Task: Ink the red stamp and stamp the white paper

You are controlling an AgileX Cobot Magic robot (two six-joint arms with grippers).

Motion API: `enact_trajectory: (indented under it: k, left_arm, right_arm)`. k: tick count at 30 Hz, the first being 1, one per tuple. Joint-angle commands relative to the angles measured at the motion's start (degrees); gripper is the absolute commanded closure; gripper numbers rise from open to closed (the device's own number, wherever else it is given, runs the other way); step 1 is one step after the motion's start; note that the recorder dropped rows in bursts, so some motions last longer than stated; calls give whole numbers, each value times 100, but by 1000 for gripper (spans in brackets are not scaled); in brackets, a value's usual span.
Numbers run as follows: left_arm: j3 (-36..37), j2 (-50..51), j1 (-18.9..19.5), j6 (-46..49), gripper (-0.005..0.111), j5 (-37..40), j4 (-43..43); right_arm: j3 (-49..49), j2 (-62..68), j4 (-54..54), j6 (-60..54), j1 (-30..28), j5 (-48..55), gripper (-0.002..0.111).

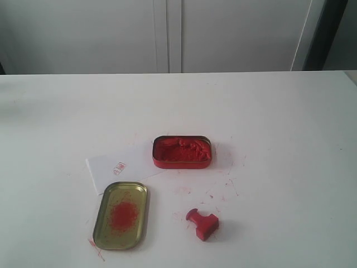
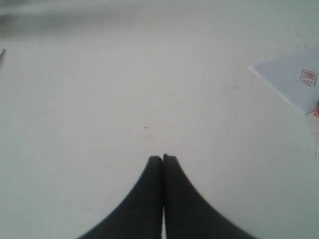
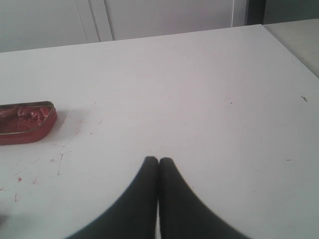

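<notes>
already stamped white paper [image 1: 111,170], red stamp [image 1: 203,223] lying apart

White table [image 1: 290,139], red stamp [image 1: 203,224], white paper [image 1: 109,170] (already stamped), ink tin [image 1: 181,163], lid [image 1: 134,194]

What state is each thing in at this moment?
Tin: open, holding red paste.
Lid: off, inside up, smeared red.
Paper: flat, one red imprint.
Stamp: lying on its side, ungripped.
Left tool: shut, empty.
Right tool: shut, empty.
</notes>
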Motion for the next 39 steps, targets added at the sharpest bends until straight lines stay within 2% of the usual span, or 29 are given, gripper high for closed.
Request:
enact_trajectory:
  k: [1,12,18,39]
  left_arm:
    - [561,-283,12,-26,107,-107,-19]
    - [598,-283,12,42,107,-206,-19]
    - [598,-283,12,929,107,-219,-584]
    - [598,-283,12,894,107,-219,-575]
  right_arm:
    - [28,-32,0,1,-3,-82,108]
    - [28,-32,0,1,-3,-82,108]
    - [28,-32,0,1,-3,-82,108]
    - [28,-32,0,1,-3,-82,108]
